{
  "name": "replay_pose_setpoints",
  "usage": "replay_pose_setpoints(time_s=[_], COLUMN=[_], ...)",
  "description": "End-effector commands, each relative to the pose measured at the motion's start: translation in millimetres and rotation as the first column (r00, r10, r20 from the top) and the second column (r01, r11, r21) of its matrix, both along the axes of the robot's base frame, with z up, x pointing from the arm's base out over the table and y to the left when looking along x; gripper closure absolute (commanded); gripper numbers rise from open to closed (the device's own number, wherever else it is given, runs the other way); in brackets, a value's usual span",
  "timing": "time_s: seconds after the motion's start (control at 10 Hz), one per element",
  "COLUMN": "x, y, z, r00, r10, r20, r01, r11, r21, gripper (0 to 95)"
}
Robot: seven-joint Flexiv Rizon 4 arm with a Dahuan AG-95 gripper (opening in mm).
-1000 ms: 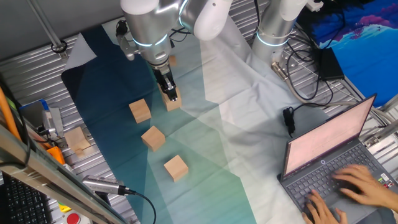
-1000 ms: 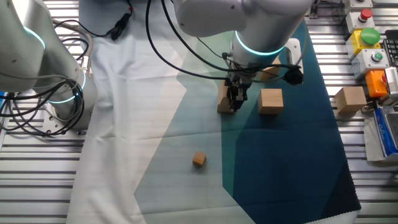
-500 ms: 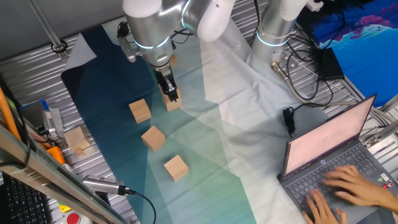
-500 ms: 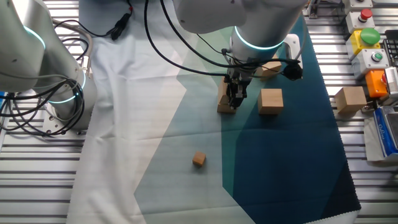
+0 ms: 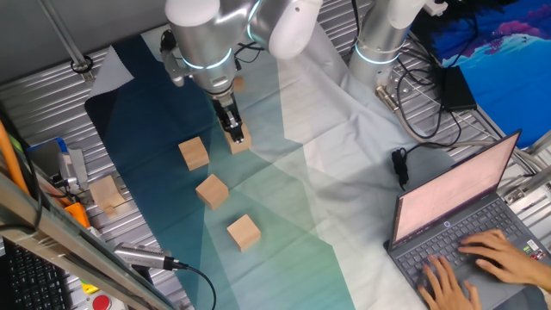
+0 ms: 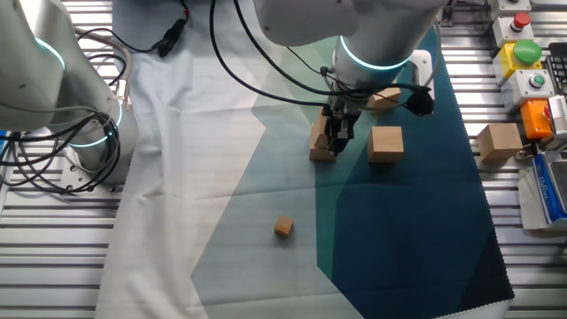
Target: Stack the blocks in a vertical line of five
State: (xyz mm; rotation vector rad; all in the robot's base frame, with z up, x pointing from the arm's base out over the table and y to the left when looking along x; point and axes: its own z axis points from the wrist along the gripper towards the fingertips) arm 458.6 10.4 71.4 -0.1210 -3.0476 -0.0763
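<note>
Gripper [image 5: 233, 133] sits low against a wooden block [image 5: 240, 140] — whether its fingers clamp it cannot be told. Stacking appears begun; next move calls for a careful release.

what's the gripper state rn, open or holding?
Gripper: jaws down at a wooden block on top of another block; whether they are shut on it or just around it cannot be told from either view.

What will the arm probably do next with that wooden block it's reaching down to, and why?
Probably let go of the block and rise. The gripper is already down at it, it sits on another block, and the other blocks lie apart on the cloth.
</note>
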Motion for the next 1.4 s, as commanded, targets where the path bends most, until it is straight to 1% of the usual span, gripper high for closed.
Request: replay_pose_setpoints(time_s=[0.1,0.3,0.8,1.2,1.4], x=[-0.1,-3.0,-5.2,-4.1,-3.7], y=[0.0,-0.1,-0.9,-1.0,-1.0], z=[0.2,-1.1,-1.5,-1.3,-2.1], r00=[1.000,1.000,1.000,1.000,1.000], r10=[-0.013,-0.020,-0.002,0.013,0.018], r20=[-0.005,-0.007,-0.001,0.003,0.010], r01=[0.013,0.020,0.002,-0.013,-0.018], r11=[1.000,1.000,1.000,1.000,1.000], r21=[0.007,0.016,0.016,0.006,-0.001], gripper=[95.0,95.0,95.0,95.0,95.0])
